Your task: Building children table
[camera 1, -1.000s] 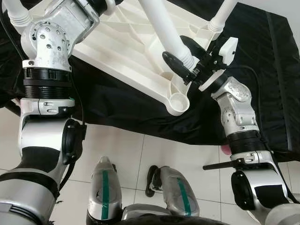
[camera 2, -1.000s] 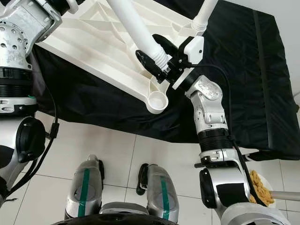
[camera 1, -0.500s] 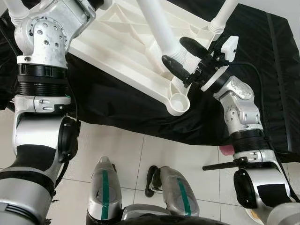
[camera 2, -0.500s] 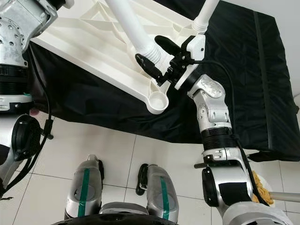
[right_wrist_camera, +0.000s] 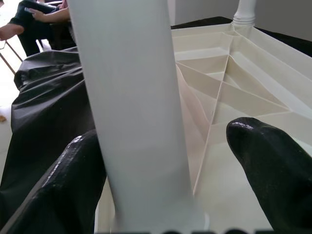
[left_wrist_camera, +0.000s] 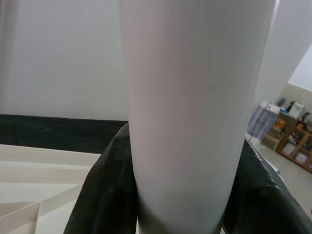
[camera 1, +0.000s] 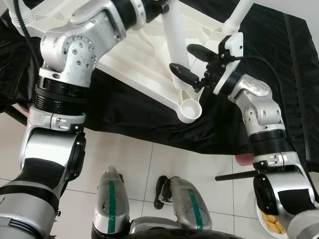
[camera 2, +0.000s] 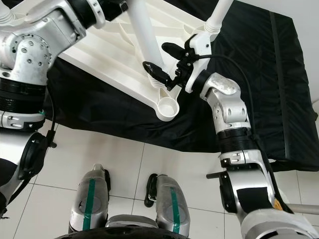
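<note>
The white children's table (camera 1: pixel 134 55) lies upside down on a black cloth. A white leg (camera 1: pixel 174 35) stands near its front corner, with its ribbed base on the underside. My left gripper (left_wrist_camera: pixel 180 195) is shut on this leg higher up, one black finger on each side. My right gripper (camera 1: pixel 192 62) is open around the leg's base: one finger (right_wrist_camera: pixel 73 185) rests against the leg, the other (right_wrist_camera: pixel 273 161) stands well apart. Close in front of the leg's base is an empty round corner socket (camera 1: pixel 190 109). Another leg (camera 1: pixel 238 15) stands in the far right corner.
The black cloth (camera 1: pixel 279 74) covers a low surface, with white tiled floor (camera 1: pixel 144 159) in front. A plate of food (camera 1: pixel 271 226) and a pink thing (camera 1: pixel 242 159) sit on the floor at my right. A person (right_wrist_camera: pixel 39 14) sits beyond the cloth.
My left arm has swung right across the table and its gripper now holds the leg. My right gripper has opened off the leg's base. The leg stands more upright.
</note>
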Robot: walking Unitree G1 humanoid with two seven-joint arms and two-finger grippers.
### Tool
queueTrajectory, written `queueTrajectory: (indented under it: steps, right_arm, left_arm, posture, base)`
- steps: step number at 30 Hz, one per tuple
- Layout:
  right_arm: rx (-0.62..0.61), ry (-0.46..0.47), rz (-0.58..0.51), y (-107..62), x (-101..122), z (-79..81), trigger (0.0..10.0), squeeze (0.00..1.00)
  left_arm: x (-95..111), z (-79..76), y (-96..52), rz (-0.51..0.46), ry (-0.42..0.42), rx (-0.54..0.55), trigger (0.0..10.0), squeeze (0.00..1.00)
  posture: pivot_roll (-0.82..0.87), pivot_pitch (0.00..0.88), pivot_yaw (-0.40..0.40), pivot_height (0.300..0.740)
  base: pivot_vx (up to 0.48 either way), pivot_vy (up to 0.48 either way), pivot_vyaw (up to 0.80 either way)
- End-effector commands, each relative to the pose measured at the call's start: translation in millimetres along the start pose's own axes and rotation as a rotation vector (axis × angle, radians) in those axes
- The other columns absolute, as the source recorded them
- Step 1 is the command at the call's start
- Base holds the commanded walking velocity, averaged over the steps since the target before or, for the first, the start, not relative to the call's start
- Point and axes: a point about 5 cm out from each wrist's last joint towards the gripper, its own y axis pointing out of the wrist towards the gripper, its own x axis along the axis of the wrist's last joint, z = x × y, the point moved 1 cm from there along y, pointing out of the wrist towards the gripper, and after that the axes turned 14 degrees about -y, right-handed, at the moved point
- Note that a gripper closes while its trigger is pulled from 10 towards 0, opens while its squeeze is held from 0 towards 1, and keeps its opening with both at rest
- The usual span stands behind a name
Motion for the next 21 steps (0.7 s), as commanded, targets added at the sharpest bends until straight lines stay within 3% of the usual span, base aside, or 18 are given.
queueTrajectory:
  steps: [1, 10, 21]
  right_arm:
    - [0.013, -0.042, 0.011, -0.3, 8.3, -7.8, 10.0, 0.0]
    - [0.214, -0.051, 0.109, -3.1, 7.3, -5.6, 10.0, 0.0]
    - [0.285, -0.022, 0.196, -5.9, 5.5, -8.5, 10.0, 0.0]
  left_arm:
    - [-17.0, -27.6, 1.1, 0.13, 0.021, -0.317, 10.0, 0.0]
    - [-24.5, -39.3, 2.8, 0.181, 0.069, -0.372, 10.0, 0.0]
    - [-26.1, -47.1, 5.5, 0.2, 0.104, -0.405, 10.0, 0.0]
  posture:
    - [0.12, 0.036, -0.137, 0.74]
    - [0.11, 0.03, -0.137, 0.74]
    - [0.11, 0.024, -0.143, 0.74]
  base:
    - [0.0, 0.0, 0.0]
    - [0.0, 0.0, 0.0]
    - [0.0, 0.0, 0.0]
